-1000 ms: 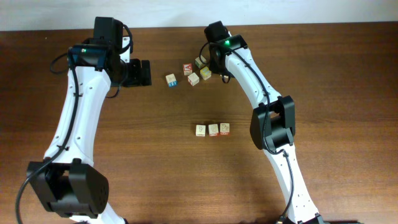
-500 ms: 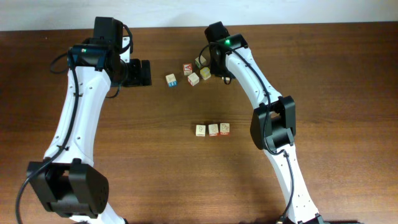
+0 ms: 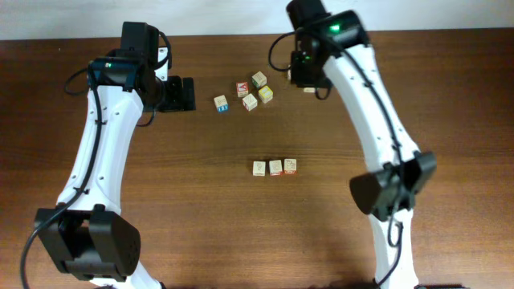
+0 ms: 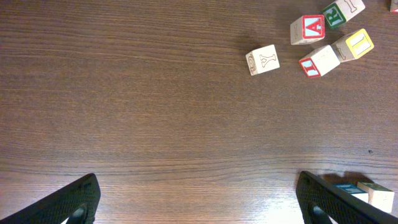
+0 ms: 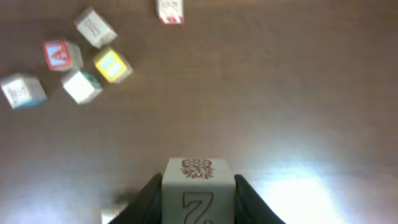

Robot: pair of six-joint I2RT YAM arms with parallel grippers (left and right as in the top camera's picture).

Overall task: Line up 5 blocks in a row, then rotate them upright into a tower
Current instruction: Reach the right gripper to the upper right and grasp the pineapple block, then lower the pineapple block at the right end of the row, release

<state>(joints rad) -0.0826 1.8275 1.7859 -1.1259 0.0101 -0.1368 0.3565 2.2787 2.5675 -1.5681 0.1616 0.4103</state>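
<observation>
Right gripper (image 5: 198, 194) rightward, around pale wooden cube (image 5: 198, 177)

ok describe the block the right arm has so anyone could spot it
Follow the right arm to its tool near the far edge of the table. The block is clamped there, a 7 on its face. It's the only one gripped; the other blocks lie loose.

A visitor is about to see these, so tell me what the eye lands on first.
The right gripper is shut on a pale wooden cube with a flower-like print, at the far side of the table. To its left lies a loose cluster of five letter cubes, and a neat row of three cubes sits mid-table. The left gripper hovers wide open further left.
</observation>
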